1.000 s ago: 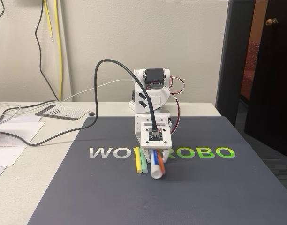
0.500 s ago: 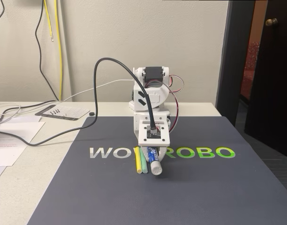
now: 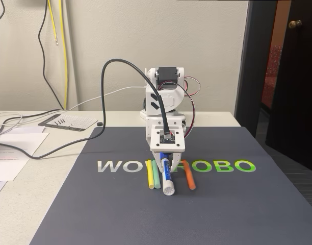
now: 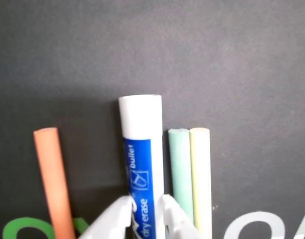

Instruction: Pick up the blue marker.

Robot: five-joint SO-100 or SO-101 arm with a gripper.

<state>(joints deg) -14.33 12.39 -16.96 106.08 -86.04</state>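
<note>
End effector [image 3: 166, 159] points down over the dark mat [image 3: 237, 209] on the desk [image 3: 23, 204], clamped on the blue marker [image 3: 166, 176]. In the wrist view the two white fingertips [image 4: 115, 216] press against either side of the marker's [image 4: 140, 164] barrel, over the blue label print; end effector [image 4: 142, 214] enters from the bottom edge. Marker's white butt end points toward the fixed camera, blue part tucked up between the fingers. Can't tell if the marker is lifted off the mat or touching it.

Fixed view: pale green stick [image 3: 156, 176] lies just left of the marker, yellow stick [image 3: 150, 175] touching it on its left, both flat on the mat. Orange stick [image 3: 187, 175] lies right of the marker, a gap between them, angled slightly. Wrist view flips this: orange stick [image 4: 54, 179] on the left, green [image 4: 181, 174] and yellow [image 4: 201, 177] on the right.

Black cable [image 3: 115, 76] loops from the wrist camera board over to the left. Papers [image 3: 13, 153] on the desk at left.
</note>
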